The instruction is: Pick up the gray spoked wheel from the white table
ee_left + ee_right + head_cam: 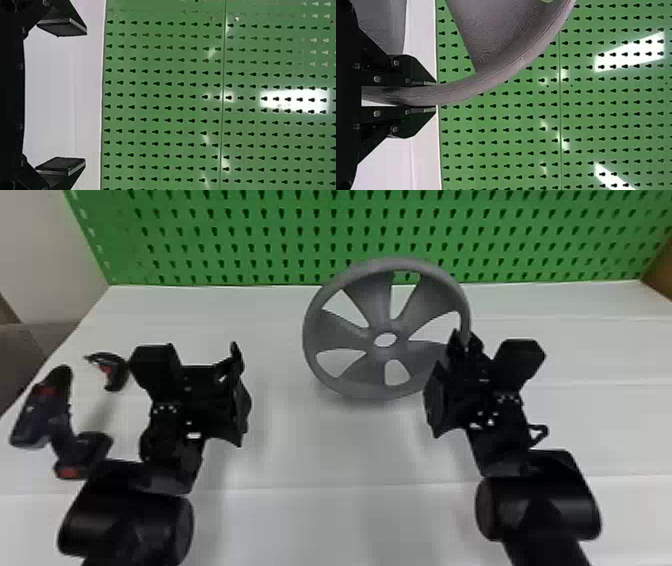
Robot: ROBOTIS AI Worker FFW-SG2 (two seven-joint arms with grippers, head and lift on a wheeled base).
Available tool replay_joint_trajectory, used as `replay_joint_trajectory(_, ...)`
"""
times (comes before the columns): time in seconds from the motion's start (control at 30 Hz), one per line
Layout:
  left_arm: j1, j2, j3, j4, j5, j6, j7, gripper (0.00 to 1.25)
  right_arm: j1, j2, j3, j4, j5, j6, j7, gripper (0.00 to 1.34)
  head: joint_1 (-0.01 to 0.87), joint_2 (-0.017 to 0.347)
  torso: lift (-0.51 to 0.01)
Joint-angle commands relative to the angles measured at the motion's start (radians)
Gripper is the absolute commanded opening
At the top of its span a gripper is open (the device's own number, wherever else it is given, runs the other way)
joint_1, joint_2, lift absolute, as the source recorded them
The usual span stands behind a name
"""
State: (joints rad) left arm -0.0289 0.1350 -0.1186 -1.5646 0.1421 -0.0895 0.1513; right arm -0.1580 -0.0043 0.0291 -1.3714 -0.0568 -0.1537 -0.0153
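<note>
Over the bench (pixel 350 450), the right gripper (pixel 435 96) is clamping the gray wheel (pixel 370 297) by its rim (pixel 506 75), the left gripper (pixel 85 96) is gaping empty, and lifting is probably done, next needing steady holding.

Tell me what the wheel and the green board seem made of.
The wheel is likely matte gray plastic, its fine surface lines suggesting 3D printing. The board seems green painted metal, glossy by its bright reflections, though plastic is possible.

Right fingers (pixel 455 347) seem to hide some wheel rim (pixel 464 310).
</note>
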Motion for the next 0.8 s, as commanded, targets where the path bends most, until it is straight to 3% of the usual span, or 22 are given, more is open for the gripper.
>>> replay_joint_trajectory(0.0,-0.005,0.000,0.005,0.002,-0.013,-0.004,0.002,1.12,0.000,0.000,0.000,0.000,0.000,0.005,0.000,0.32,0.767,0.035,-0.107)
replay_joint_trajectory(0.77,-0.009,0.000,0.011,0.005,-0.013,-0.007,0.002,1.12,0.003,0.001,-0.003,0.000,0.002,0.011,0.000,0.32,0.767,0.035,-0.107)
